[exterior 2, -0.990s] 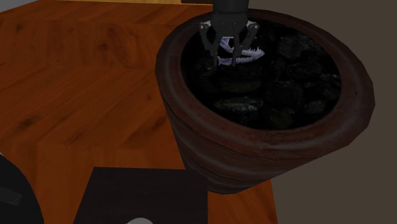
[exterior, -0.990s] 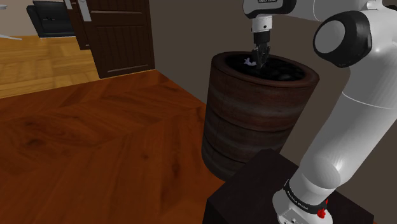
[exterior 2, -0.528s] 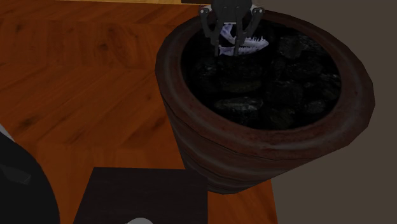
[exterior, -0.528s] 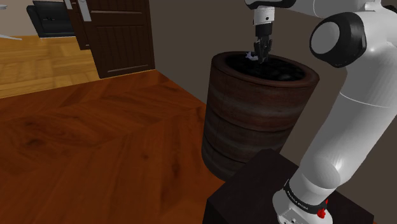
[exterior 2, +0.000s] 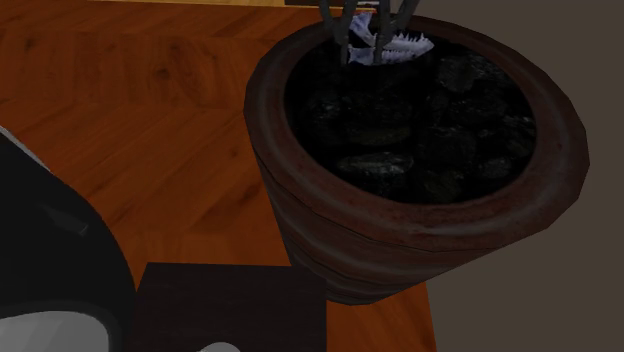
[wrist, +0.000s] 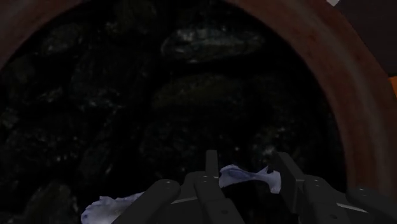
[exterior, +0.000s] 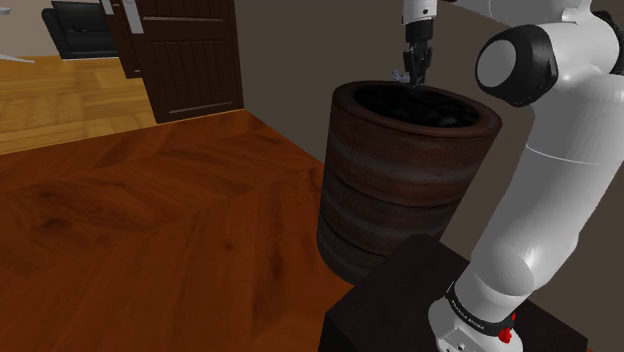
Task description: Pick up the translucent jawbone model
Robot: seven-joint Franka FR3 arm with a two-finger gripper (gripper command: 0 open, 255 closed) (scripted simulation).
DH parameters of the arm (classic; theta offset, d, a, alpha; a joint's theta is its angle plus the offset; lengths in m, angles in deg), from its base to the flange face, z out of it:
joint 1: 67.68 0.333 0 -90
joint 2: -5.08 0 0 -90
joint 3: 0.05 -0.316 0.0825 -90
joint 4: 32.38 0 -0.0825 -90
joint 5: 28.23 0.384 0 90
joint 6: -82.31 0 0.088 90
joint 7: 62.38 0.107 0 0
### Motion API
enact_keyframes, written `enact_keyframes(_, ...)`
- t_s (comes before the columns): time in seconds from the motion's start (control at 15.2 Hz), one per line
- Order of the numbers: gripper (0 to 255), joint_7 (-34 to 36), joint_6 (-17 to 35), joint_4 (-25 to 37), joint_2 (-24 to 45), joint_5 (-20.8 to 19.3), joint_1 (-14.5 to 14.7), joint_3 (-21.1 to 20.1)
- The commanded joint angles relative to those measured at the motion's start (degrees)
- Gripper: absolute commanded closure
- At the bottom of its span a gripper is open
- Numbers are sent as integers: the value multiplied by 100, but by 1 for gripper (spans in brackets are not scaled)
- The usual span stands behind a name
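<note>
Jaws clenched on pale jawbone model (exterior 2: 402, 45) above barrel (exterior 2: 420, 235); thin hold on curved piece may slip, dropping it among dark stones (exterior 2: 400, 140).

1. A round, dark brown barrel-shaped tub (exterior: 400, 190) with horizontal bands and a worn reddish-brown rim stands on the floor, close to the wall on the shoulder view's right.
2. Glossy black rounded stones (exterior 2: 400, 130) fill the tub to just under its rim.
3. A polished reddish-brown wooden parquet floor (exterior: 150, 230) spreads to the left of the tub and nearer.
4. A plain grey-brown wall (exterior: 300, 60) rises just behind the tub.
5. A dark brown panelled wooden door (exterior: 195, 55) stands far off to the left.
6. Paler yellowish wooden flooring (exterior: 60, 105) lies left of the door.
7. A black seat (exterior: 80, 30) stands at the far left on that paler floor.
</note>
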Motion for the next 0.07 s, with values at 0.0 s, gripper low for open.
enact_keyframes(0.0, 255, -10, -64, 104, 44, 13, -7, 1)
